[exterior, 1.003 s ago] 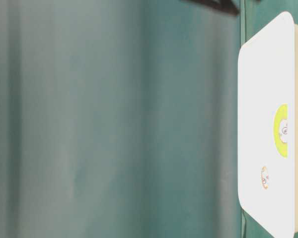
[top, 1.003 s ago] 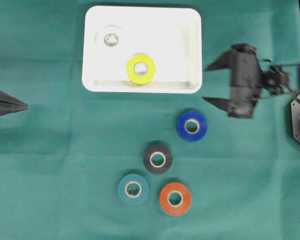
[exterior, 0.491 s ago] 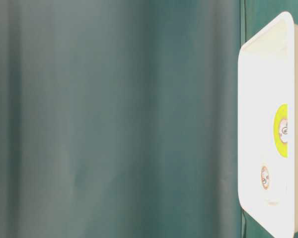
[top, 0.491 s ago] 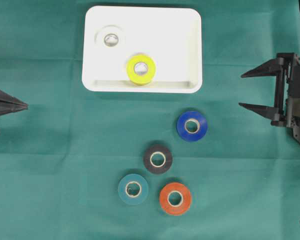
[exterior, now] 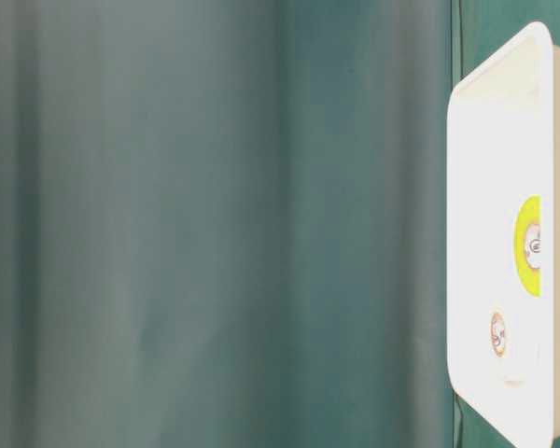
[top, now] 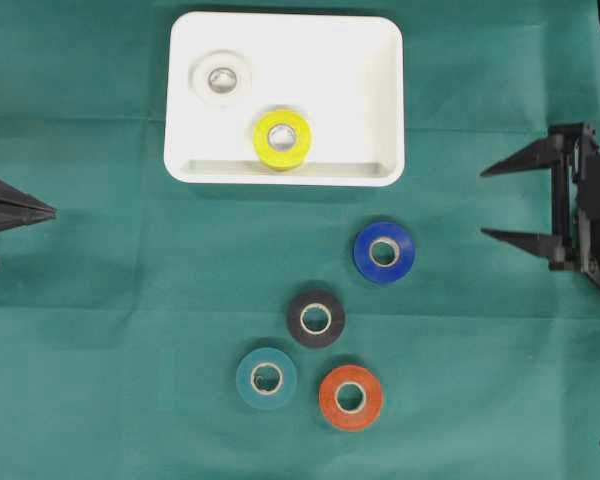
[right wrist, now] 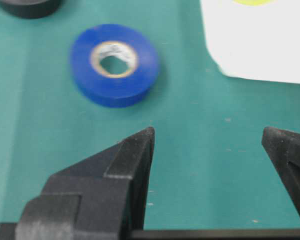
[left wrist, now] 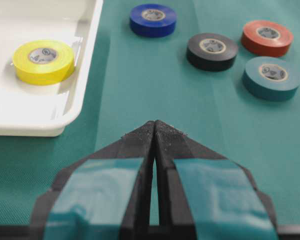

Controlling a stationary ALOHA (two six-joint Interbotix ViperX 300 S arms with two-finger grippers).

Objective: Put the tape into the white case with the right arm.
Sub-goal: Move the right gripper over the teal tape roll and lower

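Observation:
The white case (top: 380,60) lies at the top middle of the green cloth. Inside it are a yellow tape (top: 283,138) by its near wall and a white tape (top: 221,78) at its left. A blue tape (top: 384,252), a black tape (top: 315,318), a teal tape (top: 266,378) and a red tape (top: 350,397) lie on the cloth below the case. My right gripper (top: 485,203) hangs open and empty at the right edge, well right of the blue tape (right wrist: 114,64). At the far left, my left gripper (top: 52,211) is shut on nothing.
In the left wrist view the case's corner (left wrist: 40,115) is ahead on the left, with the loose rolls spread beyond the shut tips (left wrist: 154,122). The right wrist view shows the case's corner (right wrist: 260,45) at the upper right. Green cloth covers the table.
My right gripper has pulled back from beside the case's right side to the right edge, staying open. The tapes and the left arm have not moved.

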